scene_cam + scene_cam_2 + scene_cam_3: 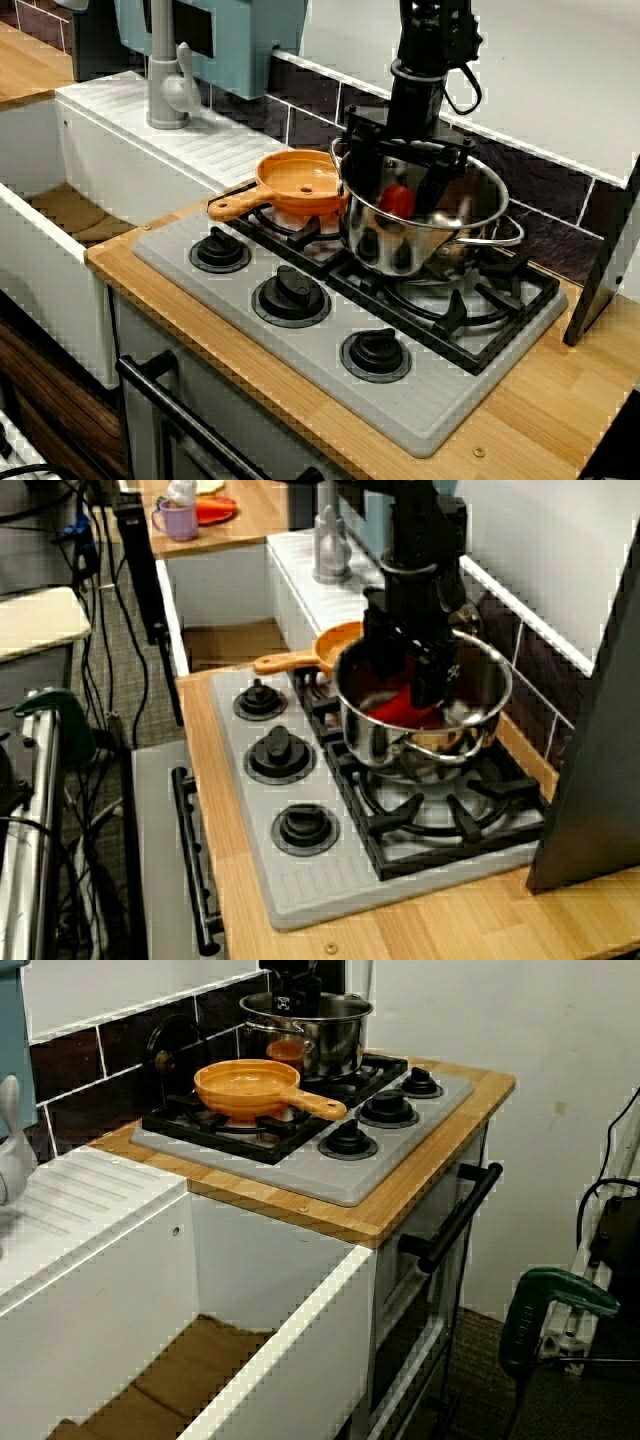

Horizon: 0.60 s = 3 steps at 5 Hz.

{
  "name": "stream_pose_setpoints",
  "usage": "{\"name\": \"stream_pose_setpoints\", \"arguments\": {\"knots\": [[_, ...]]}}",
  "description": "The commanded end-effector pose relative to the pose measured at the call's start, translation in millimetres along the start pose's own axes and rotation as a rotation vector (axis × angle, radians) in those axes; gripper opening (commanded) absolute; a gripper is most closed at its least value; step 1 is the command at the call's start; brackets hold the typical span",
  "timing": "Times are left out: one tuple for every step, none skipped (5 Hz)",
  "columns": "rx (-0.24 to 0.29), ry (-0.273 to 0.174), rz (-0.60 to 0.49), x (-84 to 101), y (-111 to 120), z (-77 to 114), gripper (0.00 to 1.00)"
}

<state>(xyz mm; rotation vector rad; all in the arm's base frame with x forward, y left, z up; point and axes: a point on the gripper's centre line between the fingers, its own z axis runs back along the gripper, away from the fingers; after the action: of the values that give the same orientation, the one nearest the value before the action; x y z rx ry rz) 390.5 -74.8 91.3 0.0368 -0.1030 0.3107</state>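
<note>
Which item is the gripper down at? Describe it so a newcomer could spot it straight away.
Start at the grey stove top set in the wooden counter and find the steel pot next to the orange pan. Inside the pot, right at the gripper, sits a small red object. It is the only red thing on the stove.

One view sits close at the near-left of the grey stove top with black knobs [400, 400], looking down. A higher view looks along it toward the white sink [215, 595]. A third, farther and lower, looks back across the sink. All three share the stove top and the round steel pot [400, 250].
</note>
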Motion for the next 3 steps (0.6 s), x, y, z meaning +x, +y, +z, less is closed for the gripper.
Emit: {"name": "stream_pose_setpoints", "arguments": {"knots": [[-0.027, -0.015, 0.000, 0.7, 1.7, 1.0, 1.00], [-0.027, -0.014, 0.001, -1.1, 1.4, -1.5, 1.00], [-0.025, -0.016, 0.002, -1.5, 1.1, -2.6, 1.00]]}}
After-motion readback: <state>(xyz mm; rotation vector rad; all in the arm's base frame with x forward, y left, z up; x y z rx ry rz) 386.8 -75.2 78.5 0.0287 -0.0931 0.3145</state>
